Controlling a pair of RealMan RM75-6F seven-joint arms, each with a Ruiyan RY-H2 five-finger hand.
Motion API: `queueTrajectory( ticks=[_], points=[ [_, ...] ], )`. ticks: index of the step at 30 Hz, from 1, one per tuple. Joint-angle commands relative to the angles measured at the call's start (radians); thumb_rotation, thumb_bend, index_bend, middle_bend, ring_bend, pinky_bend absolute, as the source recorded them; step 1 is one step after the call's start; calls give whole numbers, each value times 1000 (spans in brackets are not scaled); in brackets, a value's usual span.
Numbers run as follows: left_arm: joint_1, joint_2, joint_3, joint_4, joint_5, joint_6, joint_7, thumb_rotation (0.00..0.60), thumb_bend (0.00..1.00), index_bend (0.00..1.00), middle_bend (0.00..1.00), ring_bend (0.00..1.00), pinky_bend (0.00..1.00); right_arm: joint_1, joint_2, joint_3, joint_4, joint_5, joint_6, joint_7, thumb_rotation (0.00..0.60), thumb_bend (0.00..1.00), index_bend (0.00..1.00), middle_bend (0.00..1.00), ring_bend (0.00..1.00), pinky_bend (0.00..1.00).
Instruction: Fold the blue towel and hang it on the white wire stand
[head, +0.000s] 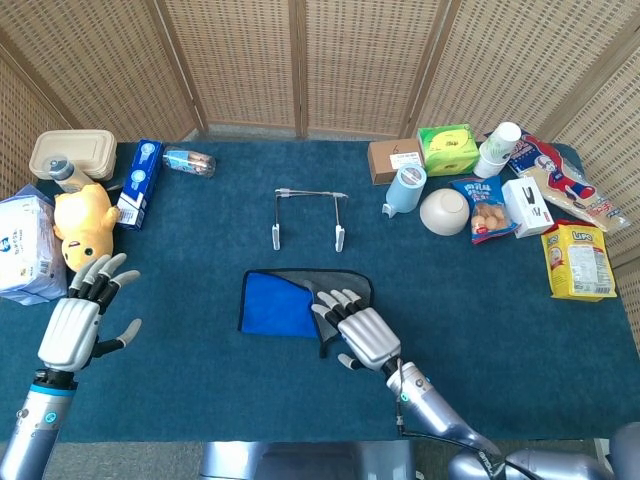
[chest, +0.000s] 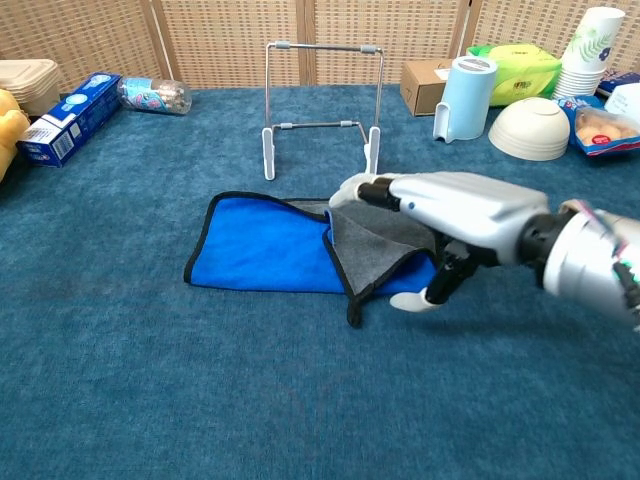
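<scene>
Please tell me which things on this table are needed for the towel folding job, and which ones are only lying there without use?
Needed: blue towel, white wire stand, right hand over the towel's grey flap, left hand.

Lying about: yellow plush toy, toothpaste box, white bowl, green packet, cardboard box, yellow snack box.
</scene>
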Motion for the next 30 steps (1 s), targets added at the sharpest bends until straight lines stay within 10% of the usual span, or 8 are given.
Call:
queueTrajectory(
  ticks=[1,30],
  points=[
    [3,1,-2,0,0,-1,-1,600,411,211,86,0,0,14,-50,-14,59,-24,13,19,600,255,104,39,0,0],
    [26,-3,-31,4,2,-15,-18,600,410,211,84,0,0,97,-182,-23,359,-137,34,186,600,280,95,34,0,0]
  ],
)
